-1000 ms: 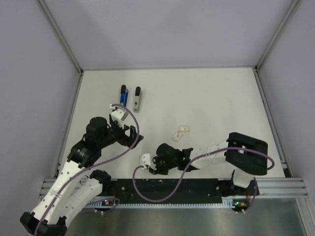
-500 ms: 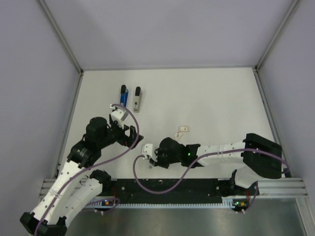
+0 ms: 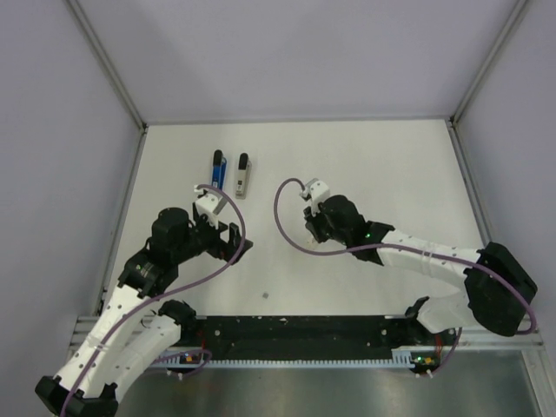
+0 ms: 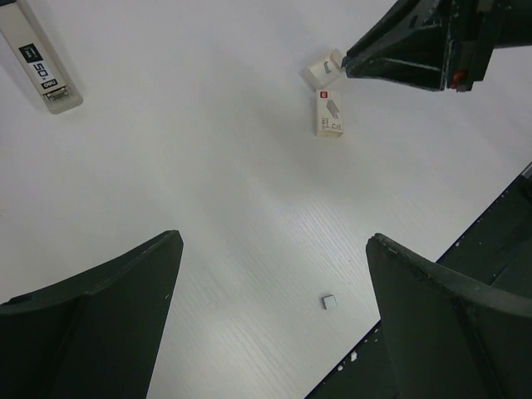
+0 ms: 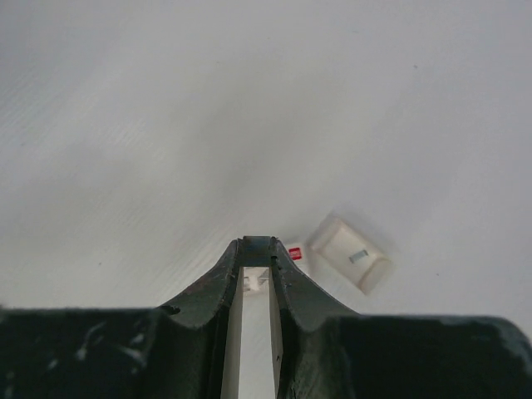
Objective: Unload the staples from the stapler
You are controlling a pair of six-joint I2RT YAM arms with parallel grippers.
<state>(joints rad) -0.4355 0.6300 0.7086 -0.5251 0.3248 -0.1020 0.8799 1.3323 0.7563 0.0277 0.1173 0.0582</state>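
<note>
One red-labelled block (image 5: 296, 253) half behind right hand (image 5: 256, 243)

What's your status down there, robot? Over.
Left gripper wide open, empty. Right gripper almost shut, tip at small white blocks. Stapler lies beyond both, not gripped. Nothing in the way.

1. The white counter (image 3: 391, 165) carries the blue stapler (image 3: 219, 168) at its far left. A silver-grey stapler (image 3: 242, 178) lies just beside it on the right, parallel and not touching.
2. The left pincer (image 3: 236, 241) hangs nearer than both, over the counter's left side.
3. The right arm (image 3: 417, 259) stretches from the near right corner toward the middle, where the right pincer (image 3: 313, 224) points down. Its tips are too dark to read.
4. A small grey speck (image 3: 265, 297) lies near the front edge.
</note>
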